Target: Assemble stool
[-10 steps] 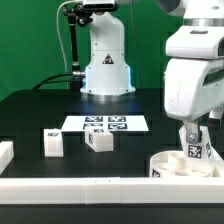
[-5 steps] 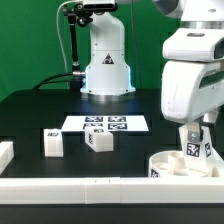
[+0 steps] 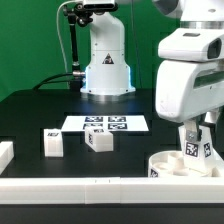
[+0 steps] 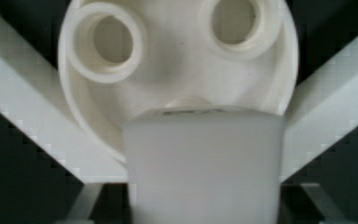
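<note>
Over on the exterior view's right, the end effector (image 3: 194, 133) is clenched on an upright leg (image 3: 195, 151) at the round seat (image 3: 166, 160); two spare legs (image 3: 53, 144) sit on the counter (image 3: 35, 115).

The black table (image 3: 40, 115) carries the marker board (image 3: 106, 124), with two loose legs (image 3: 52, 144) (image 3: 98, 141) near it. The round seat (image 3: 165, 160) lies at the exterior view's right, seemingly against the front rail (image 3: 90, 187).
</note>
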You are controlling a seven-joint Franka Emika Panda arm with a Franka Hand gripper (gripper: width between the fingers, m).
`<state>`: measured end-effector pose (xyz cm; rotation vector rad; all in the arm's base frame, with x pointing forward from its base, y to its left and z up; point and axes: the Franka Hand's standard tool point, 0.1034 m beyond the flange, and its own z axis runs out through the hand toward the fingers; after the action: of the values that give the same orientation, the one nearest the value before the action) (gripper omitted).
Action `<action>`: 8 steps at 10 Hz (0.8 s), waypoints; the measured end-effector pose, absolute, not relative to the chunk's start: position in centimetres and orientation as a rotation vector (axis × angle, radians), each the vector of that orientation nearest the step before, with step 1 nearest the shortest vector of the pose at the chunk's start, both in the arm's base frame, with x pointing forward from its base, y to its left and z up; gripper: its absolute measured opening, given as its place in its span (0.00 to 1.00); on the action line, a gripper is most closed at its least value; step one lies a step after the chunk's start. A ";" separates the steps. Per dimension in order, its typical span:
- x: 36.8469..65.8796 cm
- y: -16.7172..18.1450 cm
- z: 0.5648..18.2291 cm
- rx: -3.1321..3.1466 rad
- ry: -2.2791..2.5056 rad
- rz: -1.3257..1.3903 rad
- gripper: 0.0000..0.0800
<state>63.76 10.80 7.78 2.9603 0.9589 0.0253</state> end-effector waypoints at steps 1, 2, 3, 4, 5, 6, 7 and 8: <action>63.7 10.9 7.7 3.001 0.825 0.026 0.42; 63.7 11.0 7.7 3.028 0.722 0.028 0.42; 63.6 11.1 7.7 3.072 0.525 0.033 0.42; 63.7 11.2 7.7 3.096 0.369 0.041 0.42; 63.7 11.3 7.7 3.108 0.265 0.045 0.42; 63.7 11.4 7.7 3.122 0.041 0.050 0.43; 63.7 11.5 7.7 3.122 -0.114 0.054 0.43; 63.7 11.5 7.7 3.114 -0.296 0.060 0.43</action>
<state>63.71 11.50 7.74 3.1137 -0.2964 0.0600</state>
